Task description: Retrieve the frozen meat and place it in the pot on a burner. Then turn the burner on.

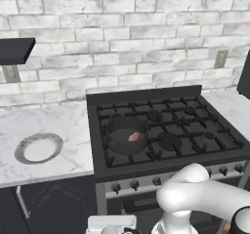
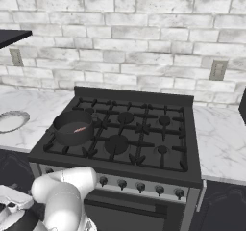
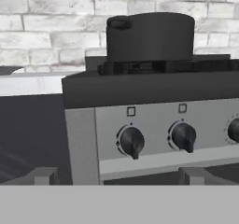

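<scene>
Black gas stove [image 1: 195, 126] against white brick wall [image 2: 144, 42], flanked by marble counter [image 1: 44, 126]. Round dark pot [image 1: 127, 135] on front-left burner, at stove edge nearest that counter. Shallow grey-rimmed dish [image 1: 38, 147] on counter, well apart from pot. Row of control knobs [image 3: 132, 141] on stove front panel, below pot. Small reddish frozen meat [image 1: 134, 137] flat inside pot. Gripper [image 3: 116, 176] low before knobs, fingertips wide apart, nothing held.

Dish: shallow grey-rimmed white dish [image 1: 38, 147] on the left marble table [image 1: 58, 123].
Stove: black gas stove [image 1: 168, 128] between tables, knobs [image 3: 131, 141] along its near front.
Wall: white brick wall [image 2: 134, 47], outlet [image 2: 218, 70] far right.
</scene>
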Controlling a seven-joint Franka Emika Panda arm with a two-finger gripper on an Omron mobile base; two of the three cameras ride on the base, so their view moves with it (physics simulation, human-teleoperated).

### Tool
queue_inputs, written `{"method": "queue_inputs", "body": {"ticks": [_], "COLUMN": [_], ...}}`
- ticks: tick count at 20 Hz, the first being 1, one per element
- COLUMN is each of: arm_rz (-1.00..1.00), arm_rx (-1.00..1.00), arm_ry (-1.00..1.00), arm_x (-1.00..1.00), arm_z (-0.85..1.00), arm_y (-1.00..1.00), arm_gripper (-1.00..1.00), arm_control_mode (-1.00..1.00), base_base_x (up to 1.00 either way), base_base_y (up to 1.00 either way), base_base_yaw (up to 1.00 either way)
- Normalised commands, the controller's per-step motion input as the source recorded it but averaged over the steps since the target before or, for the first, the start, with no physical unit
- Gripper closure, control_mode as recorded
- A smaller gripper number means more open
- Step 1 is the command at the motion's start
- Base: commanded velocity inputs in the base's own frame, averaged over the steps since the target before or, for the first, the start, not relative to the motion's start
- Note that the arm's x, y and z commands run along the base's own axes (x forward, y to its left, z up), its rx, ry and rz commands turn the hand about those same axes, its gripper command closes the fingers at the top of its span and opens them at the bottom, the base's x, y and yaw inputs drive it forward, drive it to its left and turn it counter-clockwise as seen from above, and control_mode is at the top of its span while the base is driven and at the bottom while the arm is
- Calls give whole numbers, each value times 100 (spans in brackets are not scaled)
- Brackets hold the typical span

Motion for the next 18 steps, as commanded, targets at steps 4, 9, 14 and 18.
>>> {"method": "queue_inputs", "body": {"ticks": [4, 9, 14, 18], "arm_rz": [15, 17, 6, 0], "arm_rx": [1, 1, 1, 2], "arm_ry": [-3, -9, -3, 0], "arm_x": [52, 36, 17, 0], "arm_z": [-5, -6, -2, -5], "arm_y": [-35, -22, -13, 0], "arm_gripper": [-100, -100, -100, -100], "arm_control_mode": [-100, -100, -100, -100], "base_base_x": [0, 0, 0, 0], "base_base_y": [0, 0, 0, 0], "base_base_yaw": [0, 0, 0, 0]}}
